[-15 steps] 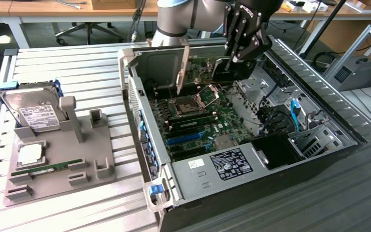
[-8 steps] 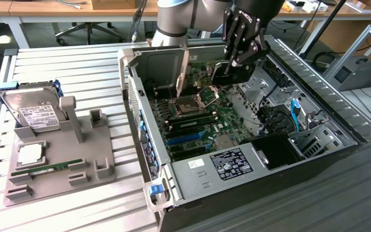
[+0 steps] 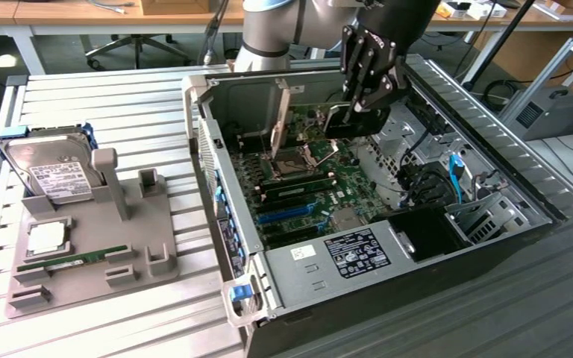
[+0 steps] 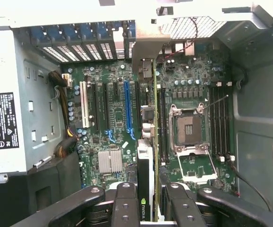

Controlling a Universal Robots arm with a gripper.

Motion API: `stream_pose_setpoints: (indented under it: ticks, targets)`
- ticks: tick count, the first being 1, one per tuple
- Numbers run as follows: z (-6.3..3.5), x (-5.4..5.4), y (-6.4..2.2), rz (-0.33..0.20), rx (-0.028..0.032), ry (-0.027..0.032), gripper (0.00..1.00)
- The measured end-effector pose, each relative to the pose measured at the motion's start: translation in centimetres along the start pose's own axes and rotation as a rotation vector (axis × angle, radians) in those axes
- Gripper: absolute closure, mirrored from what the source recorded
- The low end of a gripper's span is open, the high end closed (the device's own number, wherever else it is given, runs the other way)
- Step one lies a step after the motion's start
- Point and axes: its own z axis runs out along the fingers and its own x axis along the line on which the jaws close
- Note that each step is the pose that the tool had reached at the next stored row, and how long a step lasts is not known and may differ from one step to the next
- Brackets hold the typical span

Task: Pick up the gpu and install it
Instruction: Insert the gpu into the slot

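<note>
On the slatted surface [image 3: 98, 97], the open case [image 3: 199, 134] lies at the exterior view's right, its motherboard [image 4: 117, 94] exposed. The end effector [image 3: 358, 112], clenched on the gpu [image 3: 354, 125], holds it edge-down inside the case, over the far part of the motherboard and seemingly not yet seated. Likely hazards: a gpu tilted or off line with its slot [image 4: 162, 123] could jam on the slot's lip or scrape neighbouring parts. Its bracket [image 4: 148, 49] could catch the case's rear wall. A grip on so thin an edge might slip under pressing.
</note>
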Motion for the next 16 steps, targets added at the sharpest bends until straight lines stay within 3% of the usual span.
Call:
stream_pose_setpoints:
  ticks: [9, 16]
  targets:
    - [1.21, 0.0, -0.01, 0.000, 0.0000, 0.0002, 0.73]
    - [1.39, 0.0, 0.02, 0.000, -0.0001, 0.0002, 0.73]
